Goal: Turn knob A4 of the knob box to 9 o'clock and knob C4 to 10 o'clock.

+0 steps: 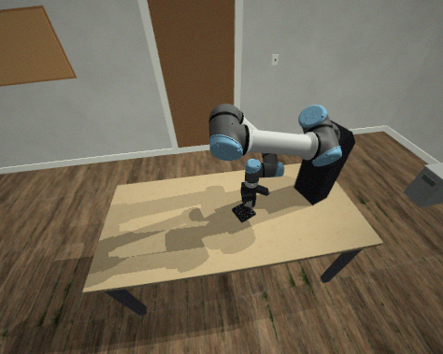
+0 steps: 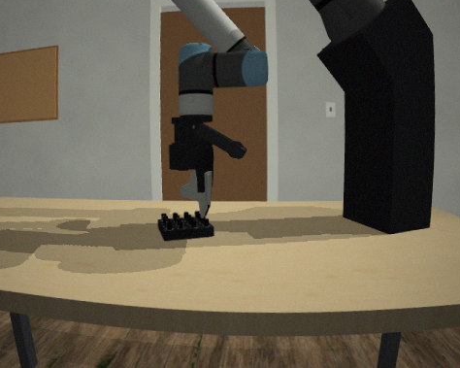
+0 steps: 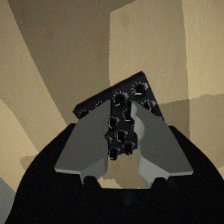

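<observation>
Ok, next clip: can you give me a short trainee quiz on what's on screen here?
1. True or false: the knob box lies on the floor.
2. In the exterior view, the claw tips come down at which part of the box? A) its left end B) its right end C) beside it, on the table
3. What does the arm stand on?

Key: 1. False, it lies on the table. 2. B. 3. A tall black pedestal on the table.
</observation>
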### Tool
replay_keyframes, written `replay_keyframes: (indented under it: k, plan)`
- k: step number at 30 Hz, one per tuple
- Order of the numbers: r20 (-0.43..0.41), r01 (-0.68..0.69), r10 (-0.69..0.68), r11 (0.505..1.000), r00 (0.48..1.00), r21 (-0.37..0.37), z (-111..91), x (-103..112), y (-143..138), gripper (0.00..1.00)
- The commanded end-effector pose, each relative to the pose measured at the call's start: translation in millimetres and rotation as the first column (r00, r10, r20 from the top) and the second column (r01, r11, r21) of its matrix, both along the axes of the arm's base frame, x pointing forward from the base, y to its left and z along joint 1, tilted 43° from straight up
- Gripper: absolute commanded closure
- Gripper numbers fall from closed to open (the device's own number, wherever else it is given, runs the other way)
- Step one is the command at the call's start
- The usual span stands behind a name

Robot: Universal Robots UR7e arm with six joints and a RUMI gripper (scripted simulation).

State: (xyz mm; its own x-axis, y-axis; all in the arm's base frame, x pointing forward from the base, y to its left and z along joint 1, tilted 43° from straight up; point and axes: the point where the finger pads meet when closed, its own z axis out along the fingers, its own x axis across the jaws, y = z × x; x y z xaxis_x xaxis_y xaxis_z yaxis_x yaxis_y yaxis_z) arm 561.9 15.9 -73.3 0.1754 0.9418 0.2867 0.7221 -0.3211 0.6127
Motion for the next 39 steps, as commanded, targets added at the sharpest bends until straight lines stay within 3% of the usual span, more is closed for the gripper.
replay_keyframes:
  k: [1, 39]
  plan:
    - [0.001, 0.0, 0.0, 1.0, 1.0, 0.0, -2.2, 2.5, 0.3, 0.89]
    - [0.001, 0.0, 0.0, 1.0, 1.0, 0.0, -5.1, 5.1, 0.7, 0.89]
